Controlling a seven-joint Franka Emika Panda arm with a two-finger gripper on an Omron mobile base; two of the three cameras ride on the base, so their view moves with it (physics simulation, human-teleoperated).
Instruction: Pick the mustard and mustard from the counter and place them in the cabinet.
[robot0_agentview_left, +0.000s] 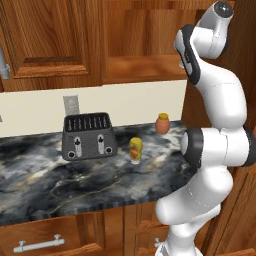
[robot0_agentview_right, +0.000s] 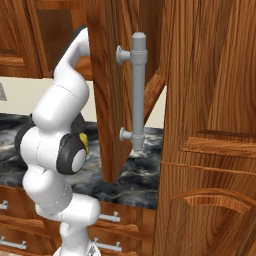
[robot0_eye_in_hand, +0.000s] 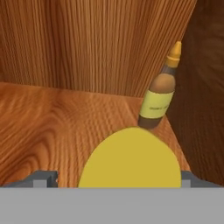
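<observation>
Pinching one mustard bottle (robot0_eye_in_hand: 130, 158), the jaws hold it over the cabinet shelf (robot0_eye_in_hand: 52, 127), near a darker slim bottle (robot0_eye_in_hand: 158, 94) standing at the back. Second mustard (robot0_agentview_left: 135, 149) stands upright on the table (robot0_agentview_left: 75, 180), beside the toaster (robot0_agentview_left: 89, 135).

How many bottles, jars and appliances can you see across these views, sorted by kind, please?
Mustard bottles: 2 (one on the counter, one between the gripper's fingers)
Dark slim bottle with yellow label: 1
Orange jar: 1
Toaster: 1
Total: 5
</observation>
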